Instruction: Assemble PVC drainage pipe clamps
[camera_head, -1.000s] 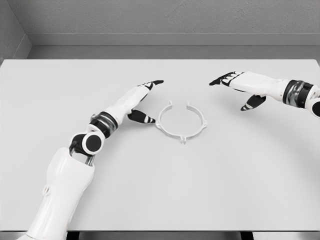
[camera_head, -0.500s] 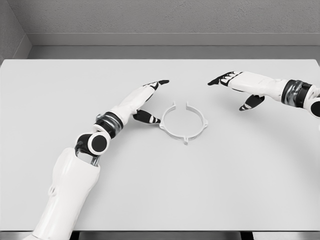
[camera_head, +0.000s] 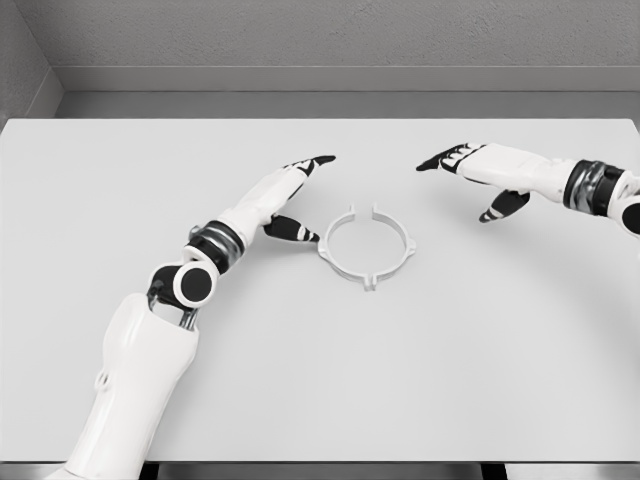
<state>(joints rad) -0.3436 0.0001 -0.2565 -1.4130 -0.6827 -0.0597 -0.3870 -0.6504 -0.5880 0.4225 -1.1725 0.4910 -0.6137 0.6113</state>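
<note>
While the clamp ring (camera_head: 365, 245) lies flat mid-bench (camera_head: 320, 380), the left hand (camera_head: 278, 200) sits at its 9 o'clock, thumb nearly touching it. Its fingers are spread, holding nothing. At 2 o'clock, well apart, the right hand (camera_head: 482, 168) is likewise open and empty.

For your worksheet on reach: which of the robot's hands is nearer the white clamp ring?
Left. The left hand sits just beside the clamp ring, thumb near its rim; the right hand hovers farther off, up-right.
</note>
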